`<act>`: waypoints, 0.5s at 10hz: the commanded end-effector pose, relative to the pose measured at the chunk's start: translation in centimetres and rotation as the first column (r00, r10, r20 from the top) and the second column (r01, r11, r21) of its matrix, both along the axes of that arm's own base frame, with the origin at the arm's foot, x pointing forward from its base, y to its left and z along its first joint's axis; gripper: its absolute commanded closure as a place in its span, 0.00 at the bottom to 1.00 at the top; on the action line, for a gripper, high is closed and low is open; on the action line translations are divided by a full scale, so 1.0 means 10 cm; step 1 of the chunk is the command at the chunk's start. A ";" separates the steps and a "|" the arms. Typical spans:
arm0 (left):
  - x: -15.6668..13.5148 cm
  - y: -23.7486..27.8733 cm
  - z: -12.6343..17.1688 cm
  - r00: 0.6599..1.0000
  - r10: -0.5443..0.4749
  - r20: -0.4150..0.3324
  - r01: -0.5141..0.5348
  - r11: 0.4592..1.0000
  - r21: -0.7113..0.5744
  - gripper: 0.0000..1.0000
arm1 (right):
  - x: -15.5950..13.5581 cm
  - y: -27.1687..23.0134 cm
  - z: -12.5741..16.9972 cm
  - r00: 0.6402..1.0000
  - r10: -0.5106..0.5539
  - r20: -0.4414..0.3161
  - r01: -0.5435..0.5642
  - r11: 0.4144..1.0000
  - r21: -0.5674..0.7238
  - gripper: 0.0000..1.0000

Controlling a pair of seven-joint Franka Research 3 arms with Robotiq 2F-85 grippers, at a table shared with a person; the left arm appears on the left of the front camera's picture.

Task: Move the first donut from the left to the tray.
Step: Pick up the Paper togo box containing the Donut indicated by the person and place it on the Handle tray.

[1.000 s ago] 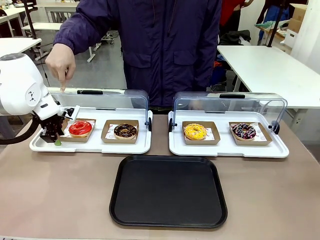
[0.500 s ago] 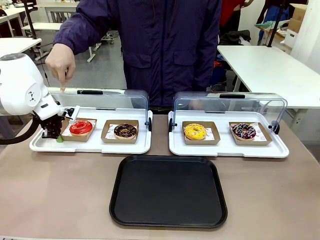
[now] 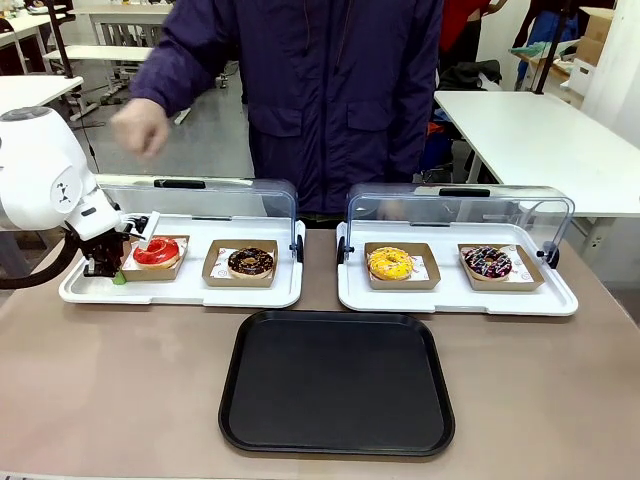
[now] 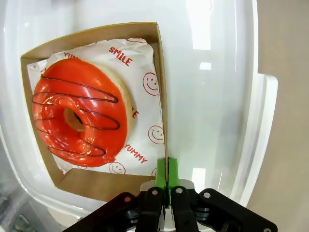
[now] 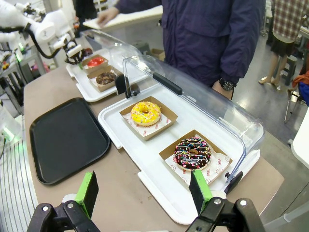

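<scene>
Left gripper (image 3: 112, 272) clamped on the near-left wall of the small brown cardboard tray (image 3: 150, 272), green pads (image 4: 166, 175) pressed together over the card edge in the left wrist view. Red-iced donut (image 3: 155, 251), striped with thin dark lines, sitting in that cardboard tray on smiley-printed paper, inside the left white tray (image 3: 180, 292) whose clear lid stands raised behind it. To the right of the red-iced donut in the same white tray, a chocolate-iced donut (image 3: 250, 262) in its own cardboard tray. Farther right of the red-iced donut, a second white tray (image 3: 455, 298) with a yellow-iced donut (image 3: 390, 263) and a sprinkled chocolate donut (image 3: 488, 262). Black tray (image 3: 337, 383) lying flat on the brown surface (image 3: 110, 390), nearer the robot than the red-iced donut and to its right, well apart, nothing on it. Right gripper (image 5: 144, 191) spread wide, holding nothing, seen in its own wrist view above the near edge of the second white tray. Person's hand (image 3: 140, 128) raised, blurred, above and behind the red-iced donut.
</scene>
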State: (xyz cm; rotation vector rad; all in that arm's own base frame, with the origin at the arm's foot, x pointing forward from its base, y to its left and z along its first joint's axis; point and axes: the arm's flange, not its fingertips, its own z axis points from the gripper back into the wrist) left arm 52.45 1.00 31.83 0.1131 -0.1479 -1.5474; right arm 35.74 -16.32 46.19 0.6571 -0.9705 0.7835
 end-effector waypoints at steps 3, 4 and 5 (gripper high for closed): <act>0.00 0.00 0.00 1.000 0.000 0.000 0.000 1.000 0.000 0.98 | 0.04 -0.01 0.00 0.999 0.005 0.038 -0.006 1.000 0.014 0.00; -0.10 0.01 0.12 0.999 0.037 0.037 -0.036 0.999 -0.025 0.98 | 0.04 -0.01 0.00 0.999 0.005 0.038 -0.006 1.000 0.014 0.00; -0.21 -0.01 0.24 0.996 0.055 0.071 -0.053 0.998 -0.031 0.98 | 0.04 -0.01 0.00 0.999 0.005 0.038 -0.006 1.000 0.014 0.00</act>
